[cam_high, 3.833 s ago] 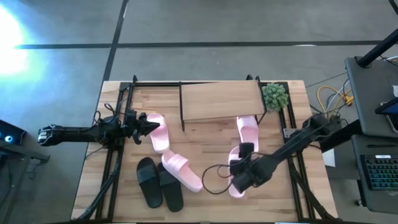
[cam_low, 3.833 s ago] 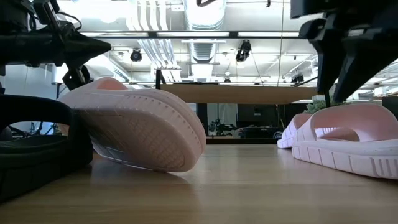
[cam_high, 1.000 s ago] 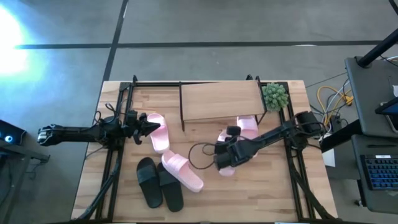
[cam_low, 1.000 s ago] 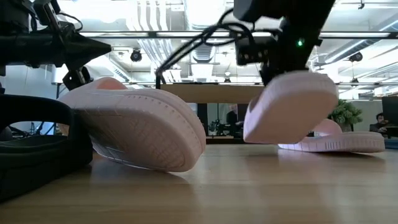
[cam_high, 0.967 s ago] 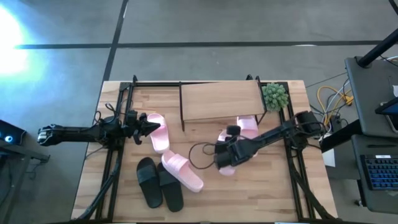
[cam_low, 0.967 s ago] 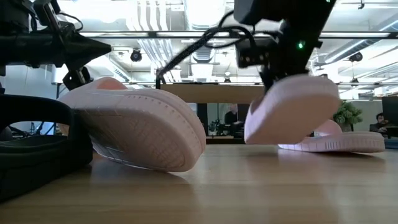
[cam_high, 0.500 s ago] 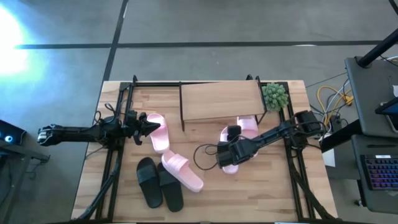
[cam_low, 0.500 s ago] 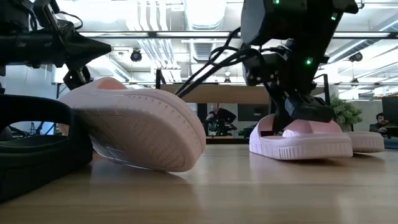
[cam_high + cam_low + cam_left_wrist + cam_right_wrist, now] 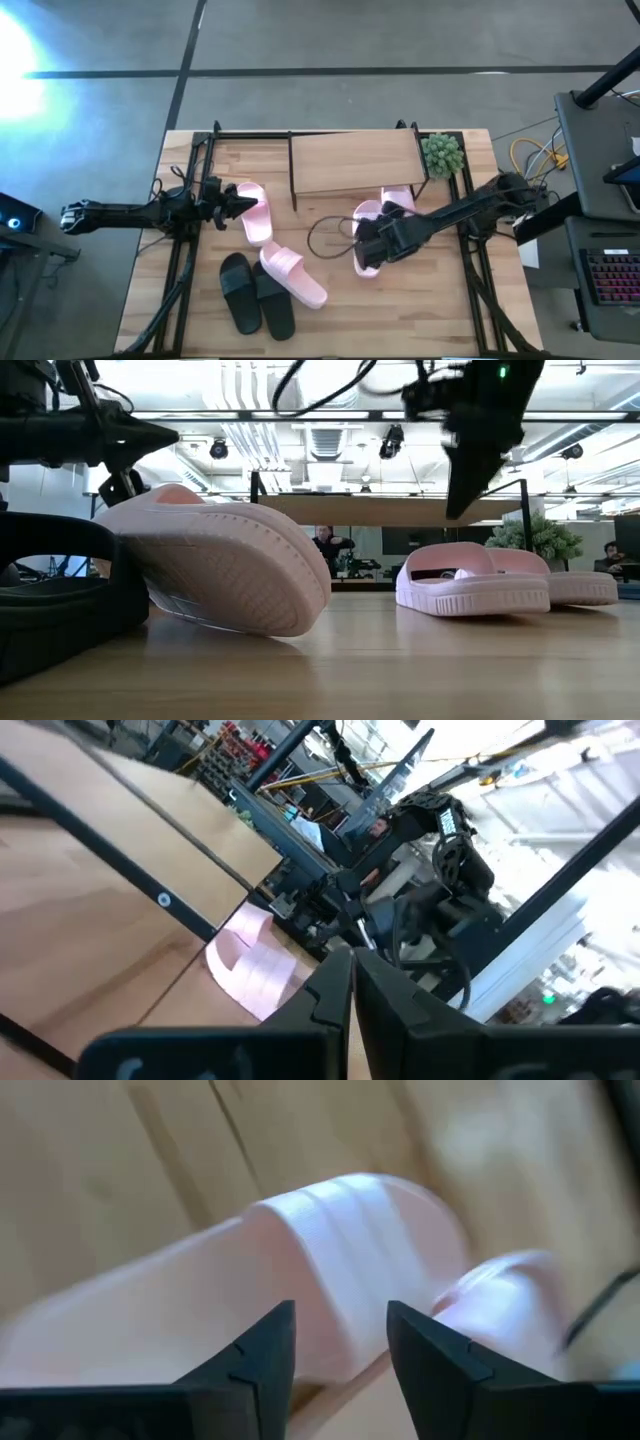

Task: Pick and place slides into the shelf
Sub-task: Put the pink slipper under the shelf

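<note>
The right gripper [image 9: 372, 238] hangs spread just above a pale pink slide [image 9: 366, 232] — flat on the table [image 9: 440, 320], beside its mate [image 9: 397, 201]. The left gripper [image 9: 243, 201] waits pressed together near the table's left edge.

I see the wooden table [image 9: 440, 310] carrying the shelf [image 9: 355, 161], a plant [image 9: 442, 154] beside it, and pink and black slides [image 9: 290, 272] in front of it.

light: bright, even — glare on floor [image 9: 20, 60] | right wrist view: motion-blurred | shadows: faint
</note>
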